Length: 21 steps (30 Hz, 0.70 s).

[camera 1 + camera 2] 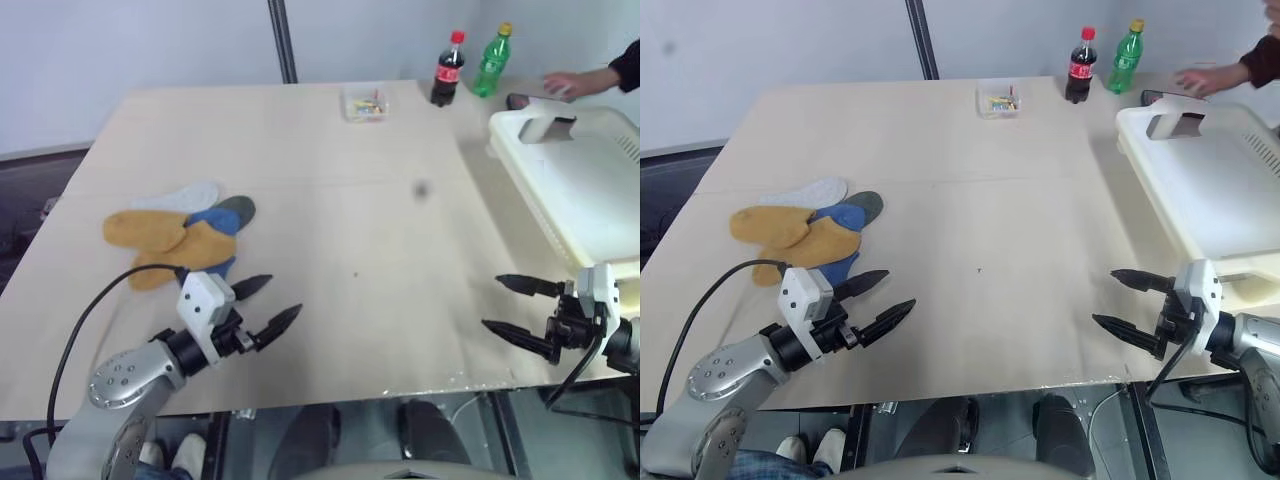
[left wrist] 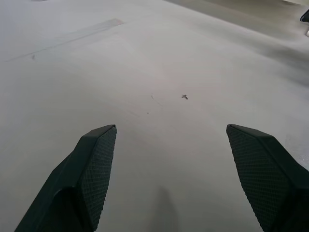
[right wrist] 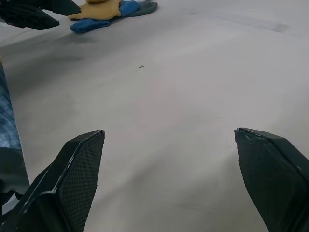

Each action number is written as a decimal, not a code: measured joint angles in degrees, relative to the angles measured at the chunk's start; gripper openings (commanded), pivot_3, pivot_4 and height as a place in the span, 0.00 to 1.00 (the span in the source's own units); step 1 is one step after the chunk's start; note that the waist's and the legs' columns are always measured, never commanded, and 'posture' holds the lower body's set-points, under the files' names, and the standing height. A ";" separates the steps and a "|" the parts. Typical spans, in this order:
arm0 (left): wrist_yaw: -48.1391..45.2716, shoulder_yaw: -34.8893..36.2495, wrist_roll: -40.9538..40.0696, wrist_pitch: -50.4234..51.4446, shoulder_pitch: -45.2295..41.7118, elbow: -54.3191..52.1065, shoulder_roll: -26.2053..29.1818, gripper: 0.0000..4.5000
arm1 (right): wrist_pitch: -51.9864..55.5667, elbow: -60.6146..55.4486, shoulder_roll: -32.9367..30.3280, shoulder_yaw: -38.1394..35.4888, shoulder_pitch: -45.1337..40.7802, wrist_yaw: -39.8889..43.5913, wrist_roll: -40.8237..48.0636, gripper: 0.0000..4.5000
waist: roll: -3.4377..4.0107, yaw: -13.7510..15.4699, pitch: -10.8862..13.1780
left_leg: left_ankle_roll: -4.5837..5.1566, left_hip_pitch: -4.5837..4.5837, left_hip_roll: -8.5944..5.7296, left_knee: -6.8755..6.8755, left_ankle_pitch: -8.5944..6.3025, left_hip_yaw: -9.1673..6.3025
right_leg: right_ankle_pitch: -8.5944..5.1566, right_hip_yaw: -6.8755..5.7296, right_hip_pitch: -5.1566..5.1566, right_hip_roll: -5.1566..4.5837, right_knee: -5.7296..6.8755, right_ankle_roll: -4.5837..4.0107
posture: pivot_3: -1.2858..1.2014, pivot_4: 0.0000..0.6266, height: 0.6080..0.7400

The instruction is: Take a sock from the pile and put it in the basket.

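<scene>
Matt wood, soft cloth, hard plastic

The table (image 1: 330, 200) is pale, matt, wood-look board, smooth with a few specks; the pile (image 1: 180, 235) is soft, dull cloth, the sock (image 1: 145, 230) among it; the basket (image 1: 590, 200) is smooth cream plastic; the bottles (image 1: 470, 65) are glossy clear plastic; the left gripper's fingers (image 2: 94, 179) carry dimpled black pads.

basket (image 1: 585, 190): right side cut by edge | person's hand (image 1: 572, 82): arm cut off | clear box (image 1: 366, 104): contents too small to tell
</scene>
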 measured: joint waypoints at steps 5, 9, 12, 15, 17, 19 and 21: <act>-0.89 -0.10 0.01 -0.78 1.04 0.68 0.03 0.87 | 0.05 -0.03 0.49 -0.07 -0.16 -0.51 0.48 1.00 | 0.00 -0.09 0.00 | 0.00 0.00 0.00 0.00 0.00 0.01 | 0.00 0.02 0.00 0.00 0.00 0.00 | 0.52 0.24 1.00; -1.04 -0.42 0.08 -1.32 1.75 1.01 0.00 0.87 | 0.05 -0.01 0.49 -0.06 -0.84 -0.42 0.50 1.00 | 0.00 -0.02 0.00 | 0.00 0.01 0.00 0.00 0.00 0.01 | 0.00 0.01 0.01 0.00 0.00 0.00 | 0.52 0.24 1.00; -1.18 -0.42 0.74 -2.21 3.05 1.02 0.00 0.87 | 1.27 0.02 0.49 -0.02 -0.87 0.12 1.65 1.00 | 0.00 0.03 0.00 | 0.00 0.00 0.01 0.00 0.00 0.00 | 0.00 0.00 0.01 -0.01 -0.02 0.00 | 0.52 0.24 1.00; -1.26 -0.42 0.93 -2.55 3.32 1.02 0.00 0.87 | 2.09 0.02 0.46 -0.02 -0.95 0.68 2.12 1.00 | 0.00 0.02 0.00 | 0.00 0.00 0.00 0.00 0.00 0.00 | 0.00 0.00 0.01 -0.02 -0.01 0.00 | 0.52 0.24 1.00; -1.67 -0.40 0.90 -2.91 3.41 1.02 0.00 0.87 | 2.41 0.02 0.45 -0.02 -1.45 0.79 2.13 1.00 | 0.00 0.02 0.00 | 0.00 0.00 0.01 0.00 0.00 0.00 | 0.00 0.00 0.01 -0.02 -0.01 0.00 | 0.52 0.24 1.00; -1.81 -0.41 0.90 -3.26 3.61 1.03 -0.01 0.87 | 2.43 0.02 0.45 -0.02 -1.74 0.88 2.14 1.00 | 0.00 0.02 0.00 | 0.00 0.00 0.01 0.00 0.00 0.00 | 0.00 0.00 0.01 -0.02 -0.01 0.00 | 0.52 0.24 1.00; -1.81 -0.41 0.91 -3.51 3.51 1.06 -0.04 0.87 | 2.43 0.03 0.46 -0.02 -2.06 0.94 2.14 1.00 | 0.00 0.02 0.00 | 0.00 0.00 0.01 0.00 0.00 0.00 | 0.00 0.00 0.01 -0.02 -0.01 0.00 | 0.52 0.24 1.00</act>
